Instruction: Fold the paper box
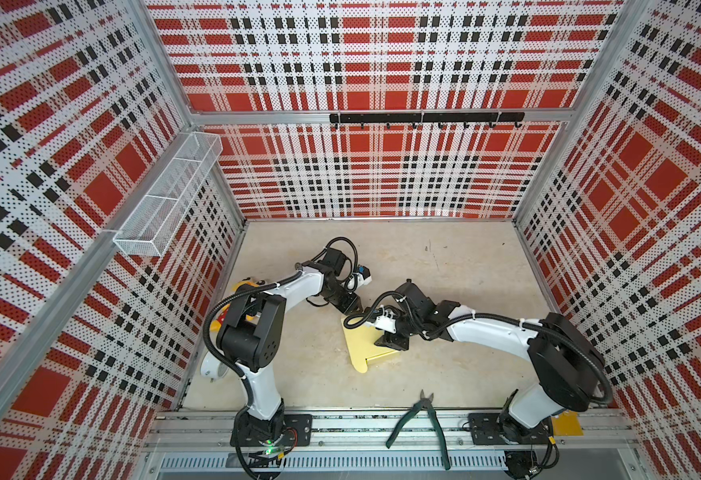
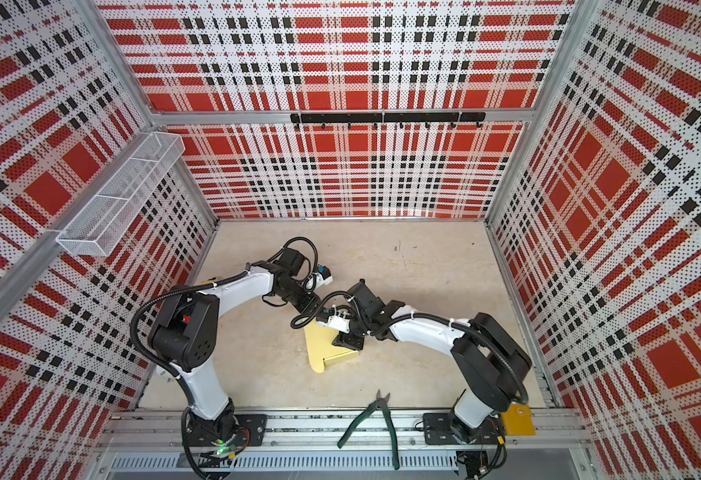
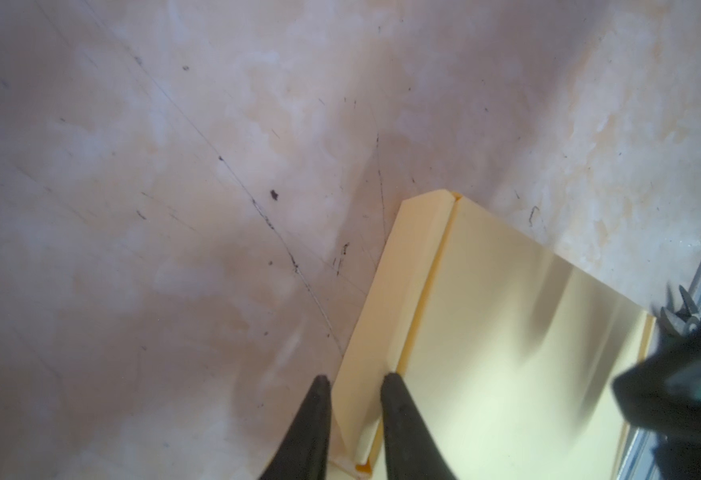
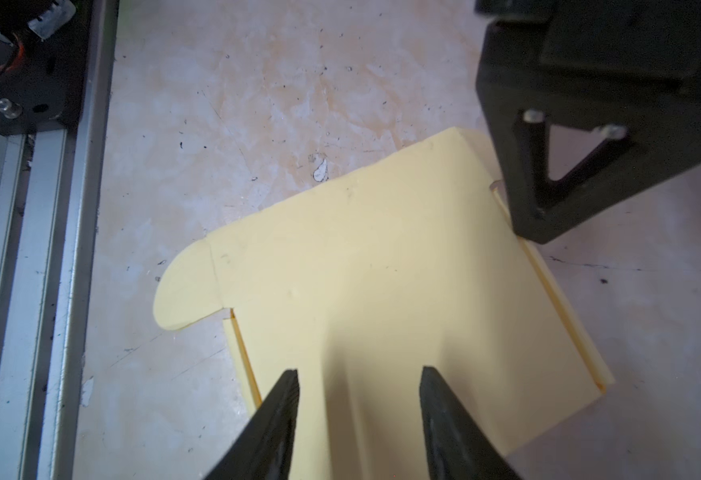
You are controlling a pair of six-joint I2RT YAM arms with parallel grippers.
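Observation:
The paper box (image 1: 361,347) (image 2: 319,345) lies partly folded on the table's middle, pale yellow, with a rounded tab (image 4: 186,286) pointing toward the front rail. My left gripper (image 1: 351,309) (image 3: 355,380) is at its far left corner. The jaws are narrowly open and straddle a raised side flap (image 3: 407,270). My right gripper (image 1: 390,340) (image 4: 359,372) hovers open over the box's flat panel (image 4: 382,270), with nothing between its fingers. The left gripper's black body (image 4: 590,145) stands at the box's opposite edge in the right wrist view.
Green-handled pliers (image 1: 419,419) (image 2: 376,419) lie across the front aluminium rail (image 1: 361,426). A yellow plush toy (image 1: 243,286) sits behind the left arm. A wire basket (image 1: 170,191) hangs on the left wall and a hook rail (image 1: 423,117) on the back wall.

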